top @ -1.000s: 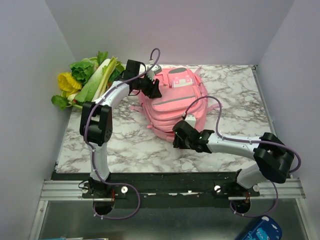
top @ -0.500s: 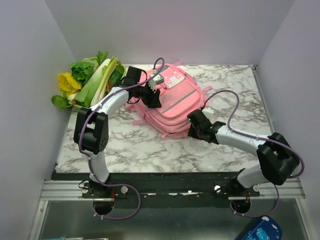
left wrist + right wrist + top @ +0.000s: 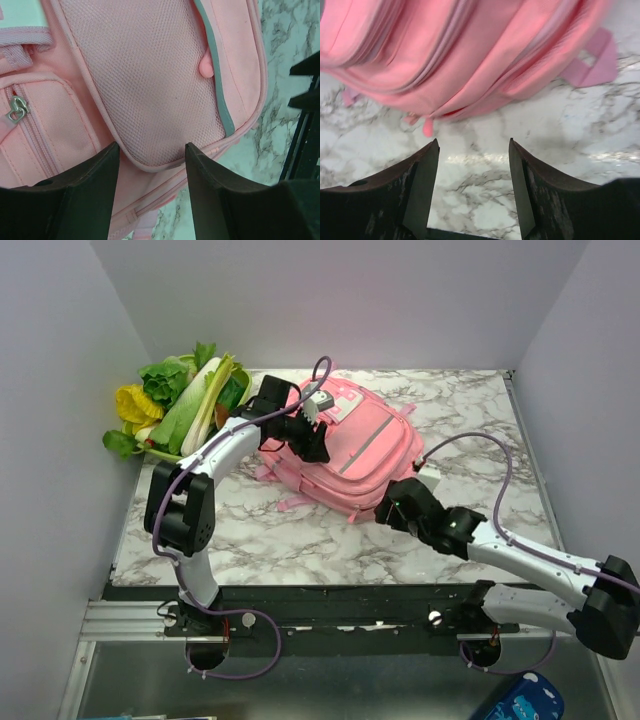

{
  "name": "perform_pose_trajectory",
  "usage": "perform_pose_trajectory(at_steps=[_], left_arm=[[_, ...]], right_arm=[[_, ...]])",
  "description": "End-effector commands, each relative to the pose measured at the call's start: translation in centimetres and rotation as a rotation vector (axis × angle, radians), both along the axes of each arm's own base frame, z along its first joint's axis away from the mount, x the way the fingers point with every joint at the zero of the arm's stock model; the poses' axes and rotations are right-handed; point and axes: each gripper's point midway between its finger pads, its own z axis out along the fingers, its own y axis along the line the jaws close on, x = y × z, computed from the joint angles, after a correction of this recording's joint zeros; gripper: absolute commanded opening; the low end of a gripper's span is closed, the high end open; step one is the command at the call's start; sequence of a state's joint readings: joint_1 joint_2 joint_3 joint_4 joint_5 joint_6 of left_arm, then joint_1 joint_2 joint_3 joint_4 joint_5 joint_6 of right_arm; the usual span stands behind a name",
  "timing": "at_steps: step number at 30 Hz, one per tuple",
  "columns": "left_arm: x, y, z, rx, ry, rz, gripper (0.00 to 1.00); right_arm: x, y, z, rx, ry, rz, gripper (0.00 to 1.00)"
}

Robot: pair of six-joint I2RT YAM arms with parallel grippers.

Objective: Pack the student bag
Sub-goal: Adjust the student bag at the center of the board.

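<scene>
The backpack (image 3: 345,445) lies shut on the tabletop (image 3: 250,530); left pincer (image 3: 151,150) and right pincer (image 3: 473,145) gape empty, so packing seems unstarted.

I see a heap of vegetables (image 3: 180,400) well to the left of the jaws of the left gripper (image 3: 317,450), at the far left corner: leafy greens, pale stalks, something yellow (image 3: 137,403). The marble tabletop (image 3: 470,200) shows between the jaws of the right gripper (image 3: 386,512). Nearer to me than both pairs of jaws lie a metal rail (image 3: 130,618) and, off to the right, a blue packet (image 3: 525,700).
</scene>
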State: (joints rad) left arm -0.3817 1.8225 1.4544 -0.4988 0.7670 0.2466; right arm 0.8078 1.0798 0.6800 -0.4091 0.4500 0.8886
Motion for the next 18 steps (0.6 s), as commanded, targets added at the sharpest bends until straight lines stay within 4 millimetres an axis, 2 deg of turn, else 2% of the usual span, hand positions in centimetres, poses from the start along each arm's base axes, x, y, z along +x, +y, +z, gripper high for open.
perform_pose_trajectory(at_steps=[1, 2, 3, 4, 6, 7, 13, 18], left_arm=[[-0.9, -1.1, 3.4, -0.076, 0.046, 0.030, 0.61], [-0.8, -1.2, 3.5, -0.079, 0.049, 0.035, 0.61], [-0.8, -1.2, 3.9, -0.084, 0.046, 0.038, 0.61], [-0.8, -1.2, 4.2, -0.087, 0.044, 0.037, 0.61], [-1.0, -1.2, 5.0, -0.094, 0.032, 0.035, 0.61], [-1.2, -1.1, 5.2, -0.092, 0.038, 0.033, 0.61], [-2.0, -0.8, 6.5, -0.088, 0.026, 0.014, 0.62], [-2.6, -0.4, 7.3, -0.077, 0.008, 0.000, 0.62]], right_arm=[[-2.3, 3.7, -1.4, 0.030, 0.057, 0.086, 0.66], [-2.4, 4.3, -1.8, 0.020, 0.071, 0.097, 0.66], [-2.6, 4.6, -3.3, -0.022, 0.106, 0.097, 0.66], [-2.3, 5.5, -3.1, -0.014, 0.101, 0.102, 0.66], [-2.1, 6.3, -4.1, -0.042, 0.105, 0.113, 0.66], [-1.6, 7.1, -3.9, -0.019, 0.083, 0.118, 0.65], [0.1, 8.7, -3.9, -0.005, 0.013, 0.125, 0.62], [0.3, 10.1, -3.4, 0.047, -0.034, 0.177, 0.60]])
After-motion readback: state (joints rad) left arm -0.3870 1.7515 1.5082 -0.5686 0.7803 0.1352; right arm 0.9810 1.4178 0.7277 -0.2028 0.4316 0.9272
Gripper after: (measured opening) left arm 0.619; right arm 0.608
